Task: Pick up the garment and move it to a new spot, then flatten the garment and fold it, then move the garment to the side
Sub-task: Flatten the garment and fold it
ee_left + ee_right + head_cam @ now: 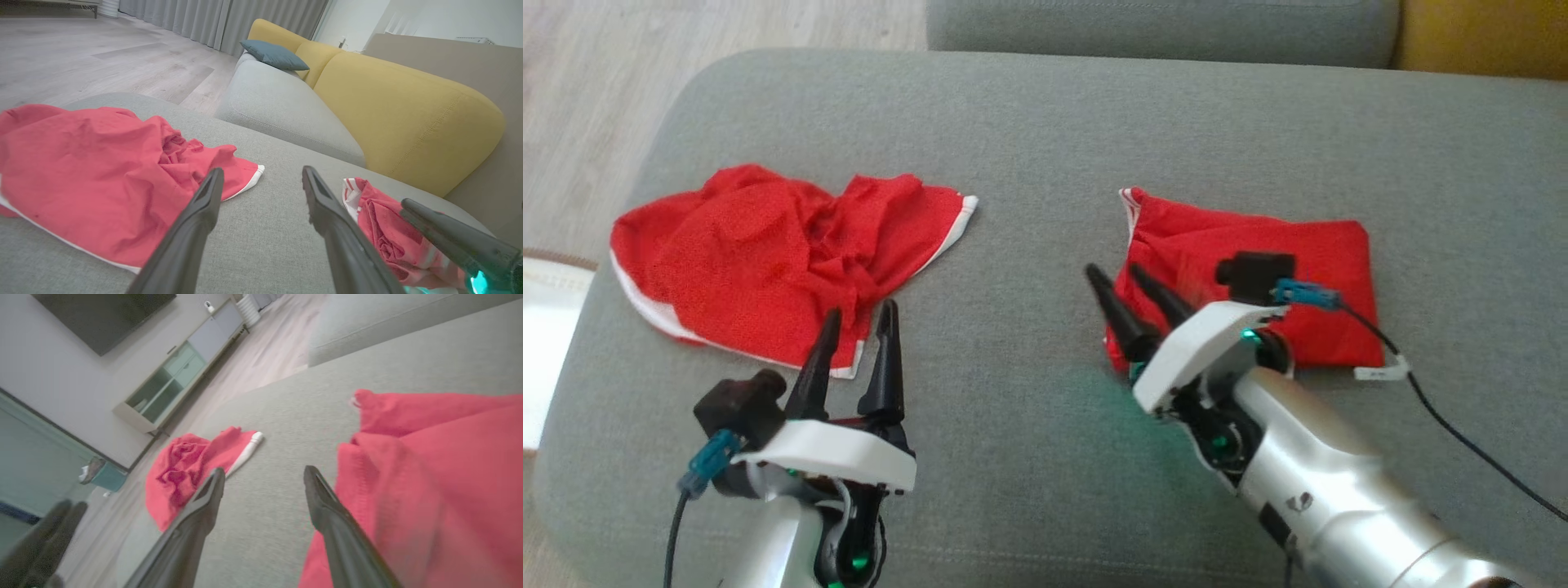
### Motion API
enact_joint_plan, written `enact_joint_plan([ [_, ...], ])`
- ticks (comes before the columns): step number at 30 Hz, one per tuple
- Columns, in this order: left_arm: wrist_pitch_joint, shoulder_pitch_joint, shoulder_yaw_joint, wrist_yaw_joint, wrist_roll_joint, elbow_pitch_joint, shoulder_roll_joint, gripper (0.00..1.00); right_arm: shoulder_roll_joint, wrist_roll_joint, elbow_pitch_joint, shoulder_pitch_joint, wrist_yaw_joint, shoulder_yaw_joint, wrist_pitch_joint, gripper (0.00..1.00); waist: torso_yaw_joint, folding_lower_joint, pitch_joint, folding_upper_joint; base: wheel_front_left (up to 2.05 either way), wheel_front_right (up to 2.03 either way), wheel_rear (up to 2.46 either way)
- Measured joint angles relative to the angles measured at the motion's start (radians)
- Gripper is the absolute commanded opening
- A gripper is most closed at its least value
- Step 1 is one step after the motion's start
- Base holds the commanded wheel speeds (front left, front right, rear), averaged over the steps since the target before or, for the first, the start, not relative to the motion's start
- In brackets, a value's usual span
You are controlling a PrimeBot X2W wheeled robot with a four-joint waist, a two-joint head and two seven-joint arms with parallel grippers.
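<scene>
A folded red garment with white trim lies on the right part of the grey sofa cushion. My right gripper hovers at its left edge, open, nothing between the fingers; one finger overlaps the cloth's edge. A second red garment, crumpled and white-hemmed, lies on the left part of the cushion. My left gripper stands open at that garment's near edge, holding nothing.
The cushion ends at wooden floor on the left. A yellow sofa back with a blue pillow lies beyond. A black cable trails from my right wrist across the cushion. Bare cushion separates the two garments.
</scene>
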Motion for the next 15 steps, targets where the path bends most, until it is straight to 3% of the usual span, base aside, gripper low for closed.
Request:
enact_joint_plan([
  [3,0.0,0.0,0.002,0.0,0.0,0.0,0.0,1.0,0.0,0.04,-0.046,-0.016,0.0,0.046,-0.007,1.0,-0.018,0.0,-0.011,0.0,0.0,0.0,0.0],
  [8,0.0,0.0,0.014,0.0,0.0,-0.009,0.0,1.0,0.0,0.045,-0.044,-0.081,0.0,0.04,-0.048,1.0,-0.048,0.0,-0.025,0.0,0.0,0.0,0.0],
  [15,0.0,0.001,0.03,0.0,-0.002,-0.065,0.0,1.0,-0.004,-0.135,0.101,-0.182,0.0,-0.082,-0.107,1.0,-0.095,0.0,-0.042,0.0,0.0,0.0,0.0],
])
